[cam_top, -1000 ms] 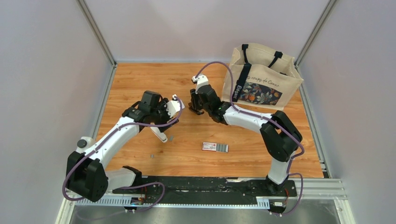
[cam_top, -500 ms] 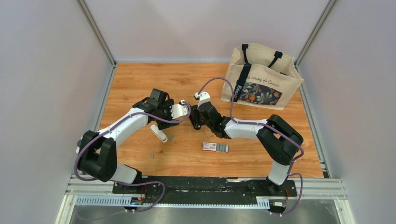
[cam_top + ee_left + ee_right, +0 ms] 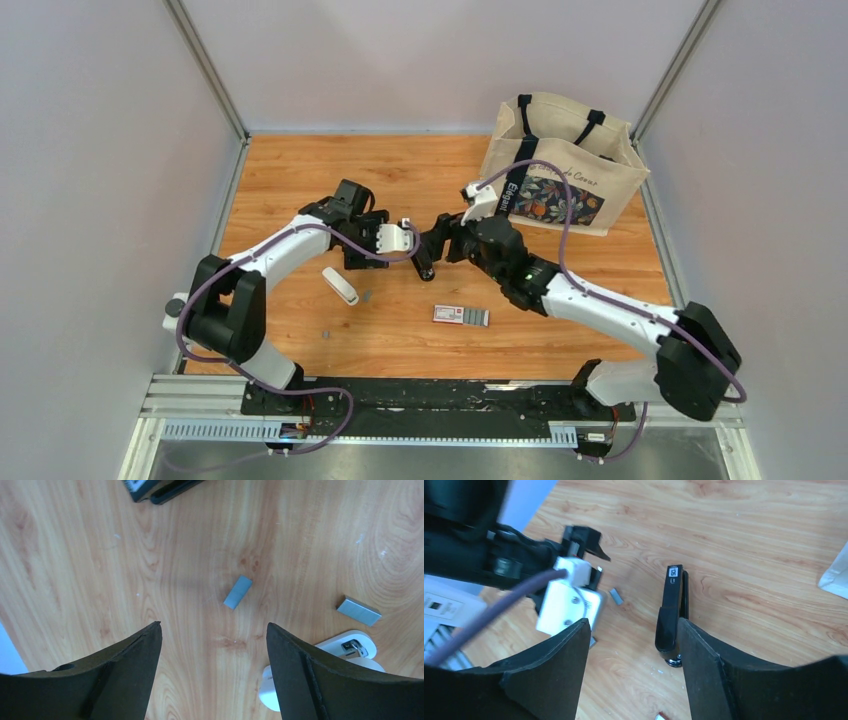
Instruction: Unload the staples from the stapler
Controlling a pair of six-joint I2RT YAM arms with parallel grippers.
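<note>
With left pincer (image 3: pixel 212 630) and right pincer (image 3: pixel 634 625) wide, empty, pinch staples (image 3: pixel 238 592), centre frame, presumably light, stiff, across long edges.

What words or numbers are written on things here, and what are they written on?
"Elégan…": seems to run down the black strap of the beige cloth tote bag; the last letters are unclear.
Curly writing above the bag's flower picture: too blurred to read.
White label on the end of the black stapler: too small to read.
Print on the small red-and-white box: too small to read.
</note>
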